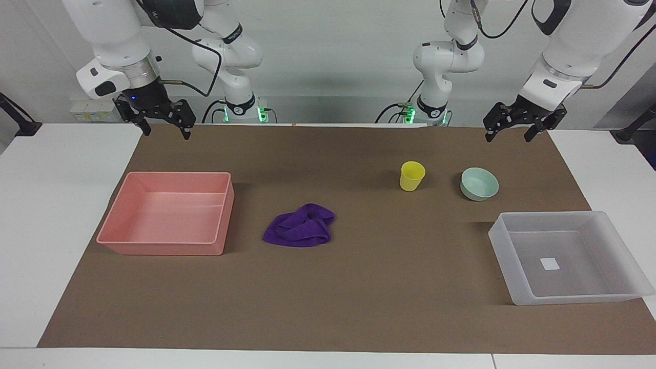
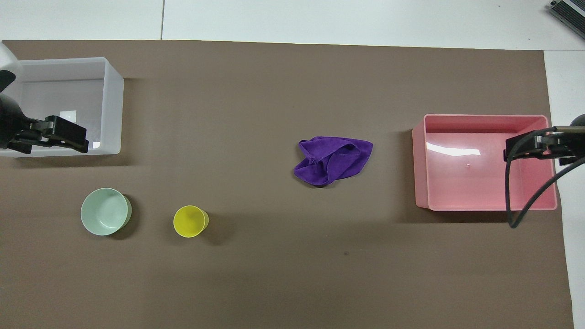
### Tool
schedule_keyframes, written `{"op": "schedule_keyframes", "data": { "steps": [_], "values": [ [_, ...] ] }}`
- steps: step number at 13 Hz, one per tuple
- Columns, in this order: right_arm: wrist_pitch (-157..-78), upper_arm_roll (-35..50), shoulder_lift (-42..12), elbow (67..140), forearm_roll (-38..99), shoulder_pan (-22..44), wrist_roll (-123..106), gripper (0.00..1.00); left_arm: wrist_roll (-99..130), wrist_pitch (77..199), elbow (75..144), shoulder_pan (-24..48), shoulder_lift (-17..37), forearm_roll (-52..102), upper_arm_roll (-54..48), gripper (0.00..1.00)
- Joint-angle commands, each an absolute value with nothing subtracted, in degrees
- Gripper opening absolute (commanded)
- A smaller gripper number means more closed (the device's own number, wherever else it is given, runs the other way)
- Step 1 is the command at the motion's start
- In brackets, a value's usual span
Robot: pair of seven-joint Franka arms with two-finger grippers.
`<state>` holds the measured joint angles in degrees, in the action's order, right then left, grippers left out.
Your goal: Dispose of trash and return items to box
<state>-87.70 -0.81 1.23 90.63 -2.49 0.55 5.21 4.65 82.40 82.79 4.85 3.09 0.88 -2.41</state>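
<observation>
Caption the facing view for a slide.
Both arms wait raised; purple rag, yellow cup and green bowl lie between pink bin and clear box.

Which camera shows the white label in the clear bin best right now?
The facing view: the label lies unobstructed on the clear bin's floor. In the overhead view the left gripper hangs over it, leaving only a sliver.

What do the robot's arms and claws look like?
Both arms are chunky, glossy white tubes with dark joint bands, black cables looping along them and green lights at their bases. The left gripper and right gripper are black two-finger claws; the right wrist wears a silver ring.
</observation>
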Motion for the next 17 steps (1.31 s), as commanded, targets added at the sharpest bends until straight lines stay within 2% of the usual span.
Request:
{"op": "schedule_keyframes", "data": {
  "steps": [1, 10, 13, 14, 15, 17],
  "values": [
    [-87.54, -1.14, 2.2, 91.67, 0.77, 0.35, 3.95, 1.0, 3.69, 82.09, 82.44, 4.13, 3.43, 1.05, -2.64, 1.0],
    [-87.01, -1.14, 2.72, 92.45, -0.26, 0.61, 4.39, 1.0, 3.6, 81.74, 82.44, 4.04, 2.9, 1.41, -2.37, 1.0],
    [-97.69, -0.44, 5.79, 101.13, -0.09, 2.97, 4.39, 1.0, 3.6, 82.17, 85.23, 1.43, 2.55, 1.32, -2.37, 1.0],
    [-100.95, -0.44, 5.37, 102.64, -0.09, 4.64, 5.0, 1.0, 3.6, 81.57, 85.78, 0.19, 2.64, 1.32, -2.29, 1.0],
    [-103.51, -0.44, 3.97, 102.92, 0.26, 6.49, 7.1, 1.0, 3.6, 81.3, 87.7, -2.35, 2.9, 1.41, -2.37, 1.0],
    [-112.8, -0.44, -2.77, 103.18, 0.7, 11.05, 12.19, 1.0, 1.08, 83.83, 94.54, -6.39, 2.29, 1.49, -2.37, 1.0]
  ]
}}
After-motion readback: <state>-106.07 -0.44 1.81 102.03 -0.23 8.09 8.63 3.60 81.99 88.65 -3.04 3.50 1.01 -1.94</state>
